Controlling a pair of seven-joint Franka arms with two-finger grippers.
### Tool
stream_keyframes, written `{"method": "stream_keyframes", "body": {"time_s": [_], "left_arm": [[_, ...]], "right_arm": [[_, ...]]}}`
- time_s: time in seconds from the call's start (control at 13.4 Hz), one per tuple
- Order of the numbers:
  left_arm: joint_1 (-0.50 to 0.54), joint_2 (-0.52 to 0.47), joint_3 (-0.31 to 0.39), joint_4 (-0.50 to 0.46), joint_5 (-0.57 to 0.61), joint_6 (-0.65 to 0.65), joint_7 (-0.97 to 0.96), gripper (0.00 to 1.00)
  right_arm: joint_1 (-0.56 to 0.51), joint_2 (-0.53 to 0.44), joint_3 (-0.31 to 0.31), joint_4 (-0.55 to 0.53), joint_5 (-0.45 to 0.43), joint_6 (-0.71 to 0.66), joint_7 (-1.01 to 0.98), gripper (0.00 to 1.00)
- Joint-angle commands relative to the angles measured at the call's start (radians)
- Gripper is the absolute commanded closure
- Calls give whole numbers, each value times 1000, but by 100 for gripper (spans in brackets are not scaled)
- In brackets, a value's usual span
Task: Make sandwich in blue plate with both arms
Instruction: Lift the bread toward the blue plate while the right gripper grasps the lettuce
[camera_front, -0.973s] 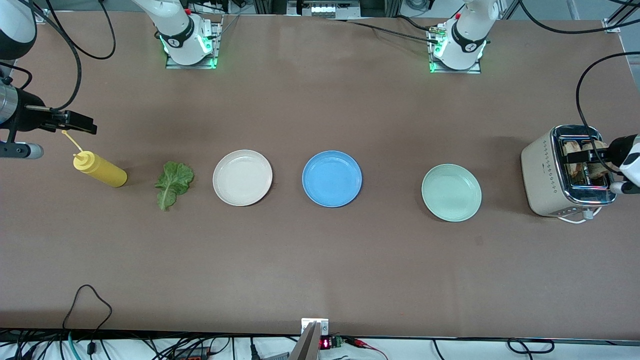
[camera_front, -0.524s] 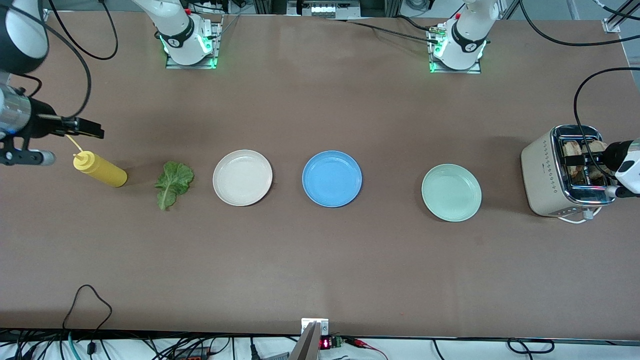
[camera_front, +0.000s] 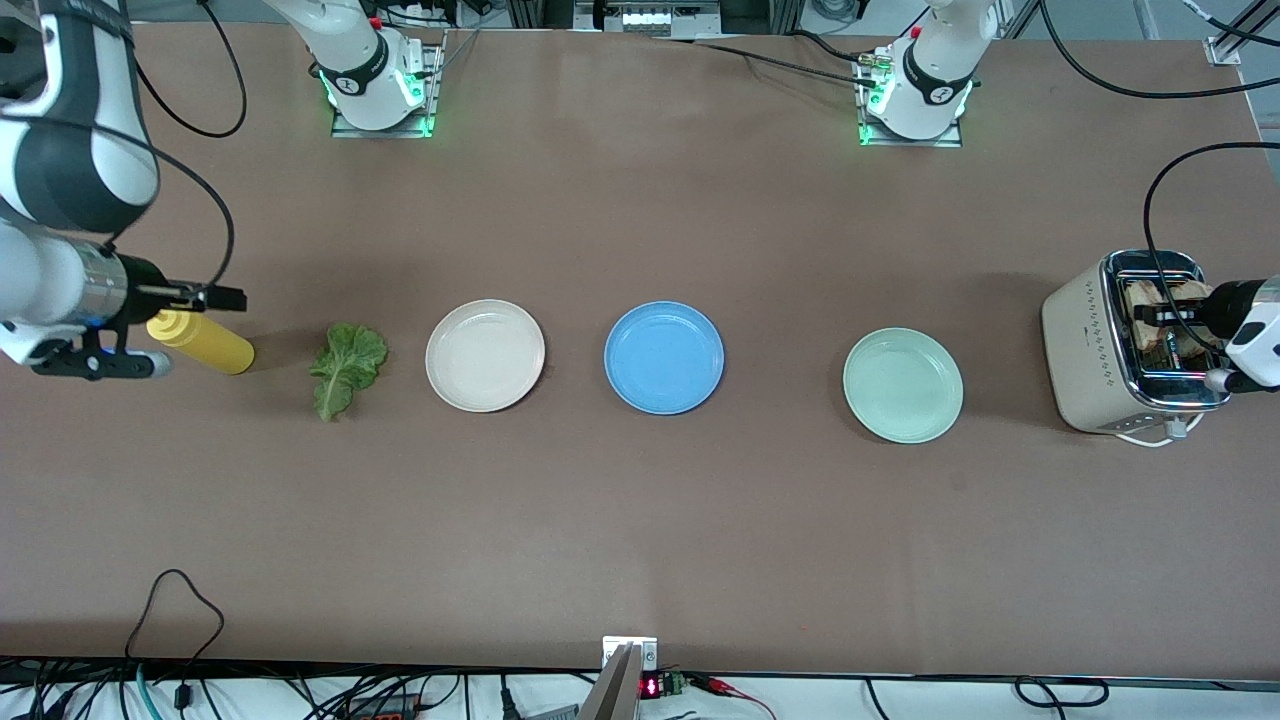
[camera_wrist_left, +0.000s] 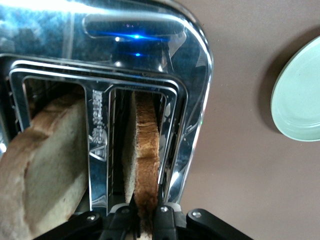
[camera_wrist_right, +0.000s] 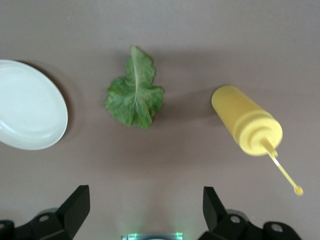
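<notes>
**Left pincer's got the first slice, still in the toaster**

So you're at the very first step: getting bread out. Your left pincer (camera_wrist_left: 145, 220) is down at the top of the toaster (camera_front: 1090, 345) and pinched tight on the crust edge of a bread slice (camera_wrist_left: 145, 150) standing upright in one slot. The second bread slice (camera_wrist_left: 47, 160) sits in the neighbouring slot right beside it, untouched. Nothing's lifted yet as far as I can tell, the slice is still deep between the chrome guides.

The blue plate (camera_front: 664, 357) is well off from that pincer, toward the middle of the tabletop, with the mint-green plate (camera_front: 903, 385) sitting between toaster and blue plate. It has nothing on it.

Your right pincer (camera_front: 215, 297) is at the other end with its jaws spread wide, holding nothing, hanging over the yellow squeeze bottle (camera_front: 205, 343). The lettuce leaf (camera_wrist_right: 134, 95) lies flat just past the bottle from there, and the cream-white plate (camera_wrist_right: 27, 107) is next along.

Next move, I'd say: pull the slice straight up so it doesn't snag on the slot, then carry it over the green plate and lay it flat in the blue one. Grip is only on a thin bit of crust, so go easy or it could tear or swing. Right side looks lined up for the lettuce.
</notes>
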Motion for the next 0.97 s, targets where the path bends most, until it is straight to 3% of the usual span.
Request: {"method": "stream_keyframes", "body": {"time_s": [0.0,0.3,0.45,0.67,0.9], "left_arm": [[2,-55,-10,72,30,-104,43,100],[-27,-58,-56,319,16,-389,78,100],[-44,-58,-182,356,4,-483,51,100],[-66,-23,-347,321,-136,-473,-114,100],[-202,40,-364,292,-273,-331,-279,100]], "right_arm": [[0,75,6,-10,-3,94,14,0],[4,91,6,-204,-3,397,14,0],[4,97,6,-280,-3,523,16,0],[22,144,7,-325,-3,657,94,0],[39,193,7,-326,-3,729,97,0]]}}
